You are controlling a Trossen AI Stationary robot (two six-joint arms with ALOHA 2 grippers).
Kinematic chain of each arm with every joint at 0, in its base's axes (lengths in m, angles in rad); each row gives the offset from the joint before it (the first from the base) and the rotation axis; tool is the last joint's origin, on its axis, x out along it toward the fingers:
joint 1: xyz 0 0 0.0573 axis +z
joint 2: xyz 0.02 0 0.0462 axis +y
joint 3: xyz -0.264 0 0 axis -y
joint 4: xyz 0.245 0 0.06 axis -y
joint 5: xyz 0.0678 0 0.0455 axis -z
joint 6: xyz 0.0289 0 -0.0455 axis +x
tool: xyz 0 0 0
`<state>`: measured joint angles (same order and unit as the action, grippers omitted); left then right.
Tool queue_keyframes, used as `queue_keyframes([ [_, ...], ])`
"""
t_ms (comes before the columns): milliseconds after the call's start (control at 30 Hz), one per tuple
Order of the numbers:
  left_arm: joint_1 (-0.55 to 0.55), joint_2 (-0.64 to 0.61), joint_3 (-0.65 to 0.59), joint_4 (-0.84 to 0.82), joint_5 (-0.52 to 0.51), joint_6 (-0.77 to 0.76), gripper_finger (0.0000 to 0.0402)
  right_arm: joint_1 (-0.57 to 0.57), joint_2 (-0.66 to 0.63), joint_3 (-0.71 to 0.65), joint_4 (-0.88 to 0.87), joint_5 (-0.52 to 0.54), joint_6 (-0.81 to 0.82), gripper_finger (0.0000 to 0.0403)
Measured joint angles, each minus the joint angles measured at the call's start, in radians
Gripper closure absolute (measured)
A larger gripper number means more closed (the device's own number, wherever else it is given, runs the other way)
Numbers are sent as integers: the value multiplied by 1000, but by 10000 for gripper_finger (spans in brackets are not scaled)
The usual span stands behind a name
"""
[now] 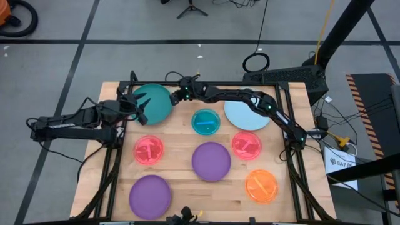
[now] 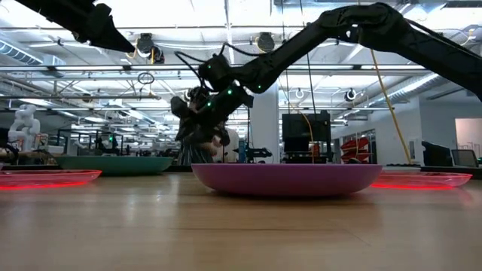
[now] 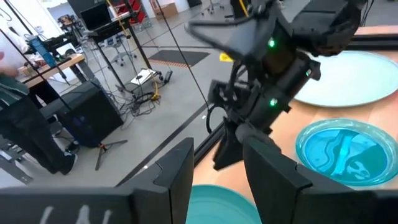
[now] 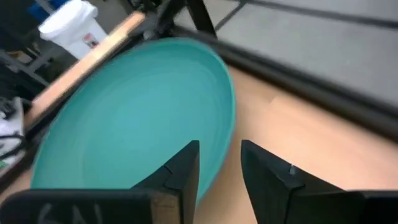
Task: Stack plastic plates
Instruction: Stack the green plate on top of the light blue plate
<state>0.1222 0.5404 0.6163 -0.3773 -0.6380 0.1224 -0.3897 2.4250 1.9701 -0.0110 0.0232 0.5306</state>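
The dark green plate (image 1: pixel 156 103) lies flat at the table's far left. My right gripper (image 4: pixel 219 168) has reached across the table to its right rim (image 4: pixel 225 134). It is open, with one finger over the plate and one outside it, and no touch shows. My left gripper (image 3: pixel 217 168) is open and hovers above the green plate's left part (image 3: pixel 217 205), facing the right arm. The other plates all lie flat on the table: light blue (image 1: pixel 245 115), cyan (image 1: pixel 205 122), two pink-red (image 1: pixel 149 150) (image 1: pixel 247 144), two purple (image 1: pixel 211 160) (image 1: pixel 150 193) and orange (image 1: pixel 261 185).
The right arm (image 1: pixel 250 100) stretches along the far edge, above the light blue plate and close to the cyan one. In the low view the middle purple plate (image 2: pixel 286 179) stands in front. Bare wood shows between the plates and along the near edge (image 1: pixel 206 200).
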Motion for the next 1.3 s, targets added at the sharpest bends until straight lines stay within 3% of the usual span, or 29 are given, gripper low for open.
queue_keyframes([
  [267, 3, 0, 0, 32, -1, 21, 254, 10, 13, 8, 49, -2, -1, 289],
  [600, 3, 0, 0, 91, 0, 68, 254, 20, 12, 149, -32, 29, -73, 289],
  [900, 2, 0, 0, 139, 0, 109, 254, 20, 36, 150, -152, 58, -57, 289],
  [1300, 5, 0, 0, 135, 0, 112, 254, 28, 110, 149, -134, 31, 26, 289],
])
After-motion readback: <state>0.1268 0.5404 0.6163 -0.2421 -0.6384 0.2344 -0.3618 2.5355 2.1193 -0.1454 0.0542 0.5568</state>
